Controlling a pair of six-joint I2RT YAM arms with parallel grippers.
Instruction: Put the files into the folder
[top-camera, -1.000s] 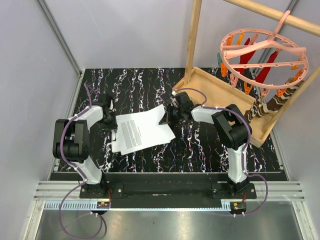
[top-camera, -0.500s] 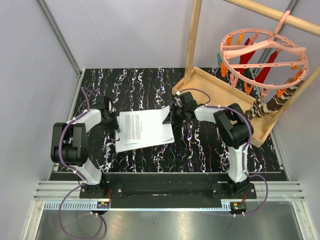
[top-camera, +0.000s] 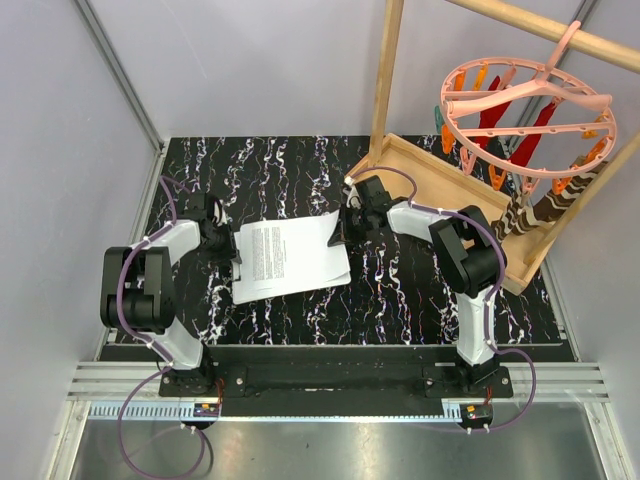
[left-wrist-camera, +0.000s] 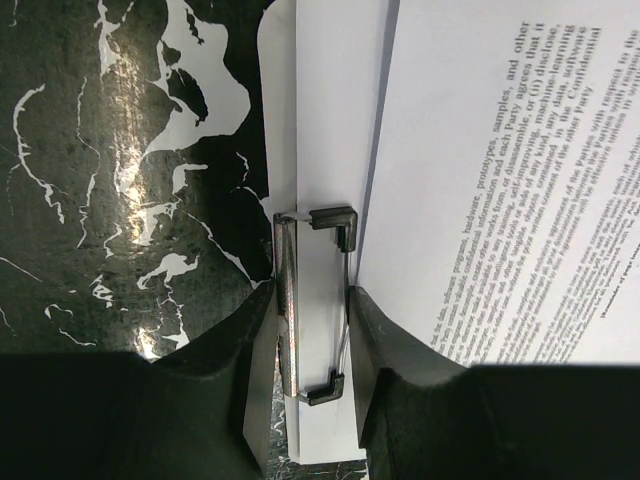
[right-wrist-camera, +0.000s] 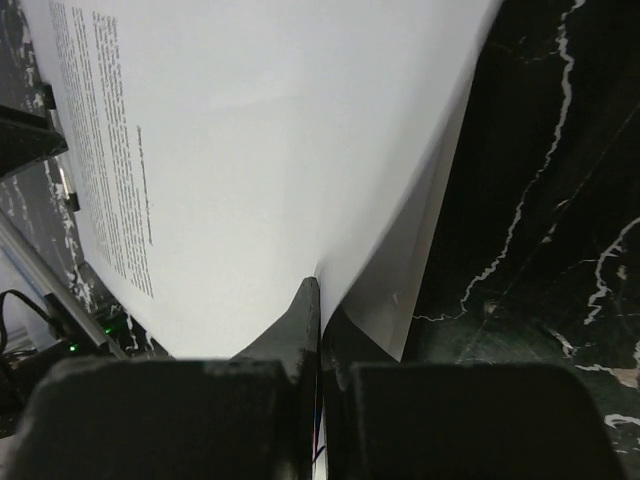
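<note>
The files (top-camera: 295, 255), a white sheet with a block of black text, lie on the white folder (top-camera: 243, 291) in the middle left of the black marbled table. My left gripper (top-camera: 230, 246) is at the folder's left short edge. In the left wrist view it (left-wrist-camera: 310, 300) is shut on the metal clip (left-wrist-camera: 300, 305), one finger on each side, with the sheet's edge (left-wrist-camera: 480, 150) just right of the clip. My right gripper (top-camera: 342, 232) is shut on the sheet's right edge, lifting that corner. In the right wrist view its jaws (right-wrist-camera: 319, 292) pinch the sheet (right-wrist-camera: 250, 150) above a white layer (right-wrist-camera: 425, 260).
A shallow wooden tray (top-camera: 432, 172) lies at the back right, just beyond my right gripper. A wooden rack post (top-camera: 386, 80) rises from it. A pink round peg hanger (top-camera: 520, 100) hangs above the right side. Grey walls close in the table.
The sheet and folder have turned and now lie squarer to the table, and the sheet's left edge has come closer to the clip. Both grippers have shifted slightly to the right, still holding.
</note>
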